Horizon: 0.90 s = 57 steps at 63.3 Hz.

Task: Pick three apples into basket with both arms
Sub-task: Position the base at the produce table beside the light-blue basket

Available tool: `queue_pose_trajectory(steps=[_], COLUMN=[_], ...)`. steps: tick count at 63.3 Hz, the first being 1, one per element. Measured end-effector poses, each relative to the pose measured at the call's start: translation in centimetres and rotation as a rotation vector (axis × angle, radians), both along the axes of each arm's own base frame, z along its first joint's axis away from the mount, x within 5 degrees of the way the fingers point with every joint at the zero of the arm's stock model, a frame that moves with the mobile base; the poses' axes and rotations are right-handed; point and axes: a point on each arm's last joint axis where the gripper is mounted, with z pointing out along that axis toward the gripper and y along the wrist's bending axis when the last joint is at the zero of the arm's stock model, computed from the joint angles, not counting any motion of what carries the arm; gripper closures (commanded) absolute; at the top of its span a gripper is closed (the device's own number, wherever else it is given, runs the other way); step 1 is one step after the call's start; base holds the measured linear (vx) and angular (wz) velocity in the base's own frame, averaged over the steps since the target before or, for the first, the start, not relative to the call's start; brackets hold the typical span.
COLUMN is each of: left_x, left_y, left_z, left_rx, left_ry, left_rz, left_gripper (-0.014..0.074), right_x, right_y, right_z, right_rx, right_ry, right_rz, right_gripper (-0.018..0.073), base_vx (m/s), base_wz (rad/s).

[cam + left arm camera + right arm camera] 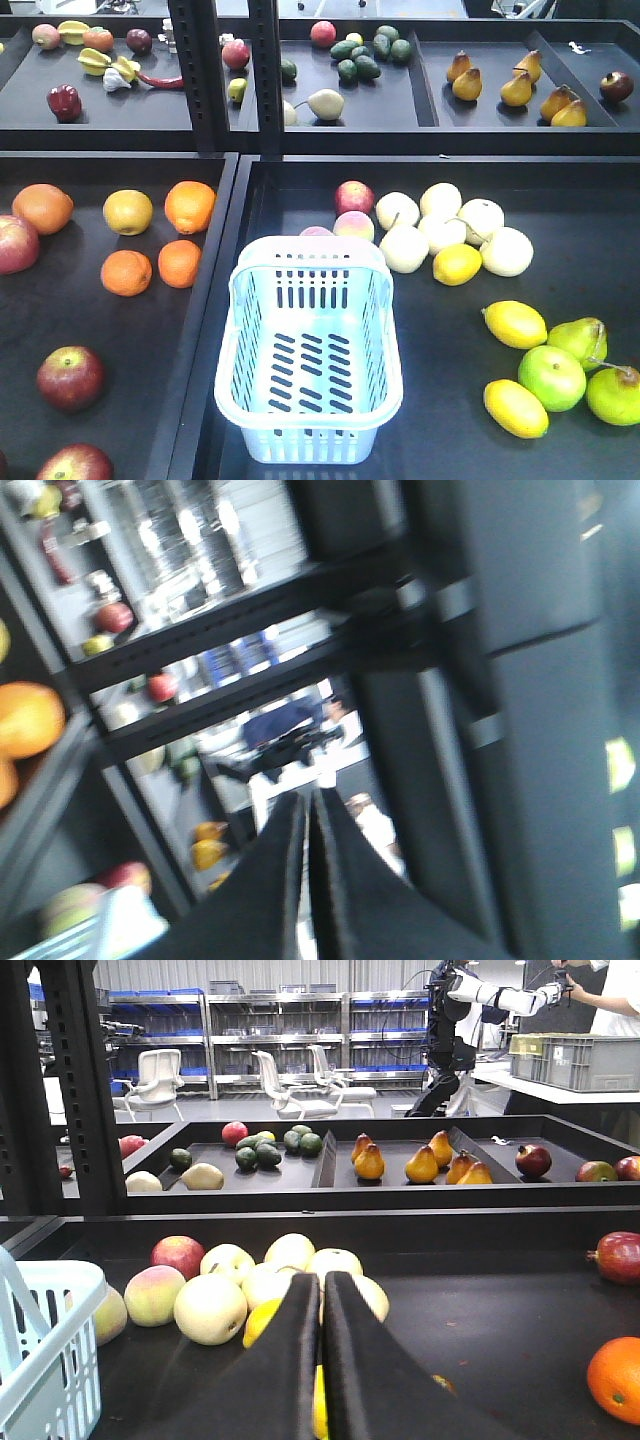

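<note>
The pale blue basket (310, 435) stands empty at the front centre of the lower shelf. Two dark maroon apples (70, 377) (75, 463) lie in the left tray, left of the basket and across the tray divider. Neither arm shows in the front view. My left gripper (308, 805) is shut with nothing in it; its view is blurred and tilted toward the rack, with a basket corner (105, 925) at lower left. My right gripper (321, 1282) is shut and empty, low over the right tray, with the basket (35, 1355) to its left.
Oranges (190, 205) and a pinkish apple (15, 243) lie behind the maroon apples. Pale round fruits (440, 225), lemons (515, 323) and green apples (552, 377) fill the right tray. A black rack post (190, 70) and an upper fruit shelf stand behind.
</note>
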Motion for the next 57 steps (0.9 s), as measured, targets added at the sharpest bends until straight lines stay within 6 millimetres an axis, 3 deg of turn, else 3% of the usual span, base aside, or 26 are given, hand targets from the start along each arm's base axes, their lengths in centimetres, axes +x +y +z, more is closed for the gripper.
queue_pose_trajectory(steps=[20, 33, 42, 57], left_x=[-2.3, -3.7, -3.4, -0.1], left_y=[0.2, -0.3, -0.9, -2.1], left_z=[6.8, 12.7, 16.2, 20.3], left_rx=[0.003, 0.17, 0.38, 0.669], left_ry=[-0.215, -0.288, -0.242, -0.135], left_rz=[0.013, 0.013, 0.003, -0.079], left_gripper=[0.0603, 0.0603, 0.0603, 0.0603], right_x=[0.0, 0.0, 0.0, 0.0], right_y=[0.0, 0.0, 0.0, 0.0], right_z=[0.0, 0.0, 0.0, 0.0], right_rx=[0.0, 0.0, 0.0, 0.0], right_ry=[0.0, 0.0, 0.0, 0.0], right_rz=[0.0, 0.0, 0.0, 0.0], right_gripper=[0.0564, 0.0564, 0.0564, 0.0564], base_vx=[0.0, 0.0, 0.0, 0.0], base_wz=[0.0, 0.0, 0.0, 0.0])
